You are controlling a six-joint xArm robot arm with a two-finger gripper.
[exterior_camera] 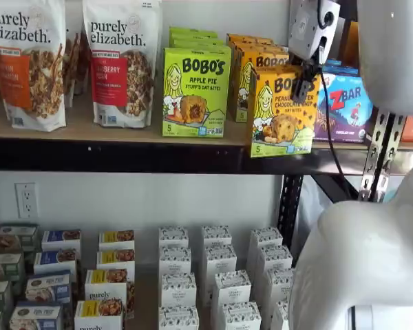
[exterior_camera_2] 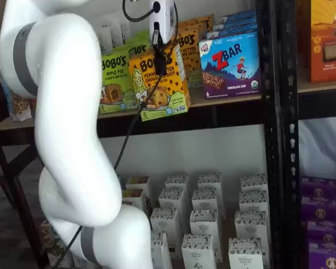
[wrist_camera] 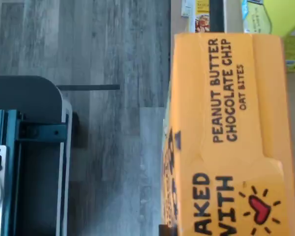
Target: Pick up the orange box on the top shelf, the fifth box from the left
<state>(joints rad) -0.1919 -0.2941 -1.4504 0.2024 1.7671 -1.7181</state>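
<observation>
One orange box (exterior_camera: 283, 110), lettered "PEANUT BUTTER CHOCOLATE CHIP", gripped by closed fingers (exterior_camera: 304, 81)

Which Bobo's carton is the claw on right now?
The orange box, Peanut Butter Chocolate Chip, tilted past the shelf's front edge in the claw; the green Apple Pie carton stands untouched.

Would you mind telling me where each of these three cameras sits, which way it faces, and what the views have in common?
Wrist view: rides on the wrist, close over the orange box, grey floor beyond; a dark mount with teal brackets shows.
Shelf view: in front of the shelves, facing the top shelf; the gripper is shut on the box, white arm at right.
Shelf view: off to one side, looking across; the white arm fills the foreground.
Shared: both shelf views show the box, tilted and pulled forward, and the ZBar box.
</observation>
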